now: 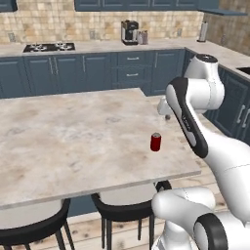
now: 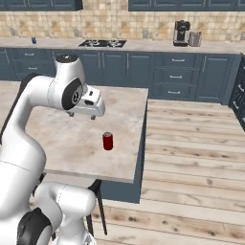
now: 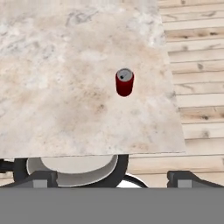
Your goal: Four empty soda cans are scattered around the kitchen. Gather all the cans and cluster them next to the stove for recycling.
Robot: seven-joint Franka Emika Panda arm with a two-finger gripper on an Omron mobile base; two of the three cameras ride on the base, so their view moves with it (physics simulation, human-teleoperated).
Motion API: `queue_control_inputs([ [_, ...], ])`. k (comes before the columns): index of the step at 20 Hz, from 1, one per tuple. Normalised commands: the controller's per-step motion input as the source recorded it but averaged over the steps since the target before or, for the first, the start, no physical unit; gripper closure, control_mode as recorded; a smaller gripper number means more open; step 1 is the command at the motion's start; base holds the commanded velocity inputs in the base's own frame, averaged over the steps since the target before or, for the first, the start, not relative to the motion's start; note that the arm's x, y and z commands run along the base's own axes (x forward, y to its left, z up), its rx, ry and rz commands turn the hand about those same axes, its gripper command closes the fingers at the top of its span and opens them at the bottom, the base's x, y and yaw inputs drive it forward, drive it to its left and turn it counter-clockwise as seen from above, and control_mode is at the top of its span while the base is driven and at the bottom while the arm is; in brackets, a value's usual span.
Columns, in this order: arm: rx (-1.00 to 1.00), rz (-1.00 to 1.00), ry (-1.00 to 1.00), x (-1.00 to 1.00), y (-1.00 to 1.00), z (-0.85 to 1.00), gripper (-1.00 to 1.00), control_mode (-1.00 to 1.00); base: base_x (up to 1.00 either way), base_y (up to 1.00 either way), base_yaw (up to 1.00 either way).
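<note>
A red can (image 1: 156, 142) stands upright on the pale marble island top (image 1: 73, 141), toward the corner nearest the wooden floor (image 2: 191, 158) and a little in from both edges. Seen from the hand camera, the same can (image 3: 124, 82) shows its silvery lid and sits alone on the stone, nothing touching it.

The gripper (image 2: 85, 114) hangs above the island, up and off to one side of the can, well apart from it. Its jaws stand wide and hold nothing; the two dark fingertips (image 3: 41, 179) at the bottom of the hand camera's picture are far apart.

Beyond the island, the stove (image 1: 49, 47) lies flat in the back counter (image 1: 97, 47), against the tan tiled wall. Further along that counter stands a black-and-silver coffee machine (image 1: 129, 32). From the right-hand camera a small blue can (image 2: 33, 40) shows on the same counter, on the far side of the stove (image 2: 102, 43) from the coffee machine and some way from the burners.

Two round dark stools (image 1: 128, 201) are tucked under the island's near edge, beside the robot's base.
</note>
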Motion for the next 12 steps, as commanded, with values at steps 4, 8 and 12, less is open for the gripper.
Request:
queue_control_inputs([
  [4, 0.00, 0.00, 0.00, 0.00, 0.00, 0.00, -1.00, 1.00, 1.00, -0.19, 0.00],
  [8, 0.00, 0.00, 0.00, 0.00, 0.00, 0.00, -1.00, 1.00, 0.53, 0.08, -0.02],
  [12, 0.00, 0.00, 0.00, 0.00, 0.00, 0.00, -1.00, 1.00, 0.00, 0.00, 0.00],
])
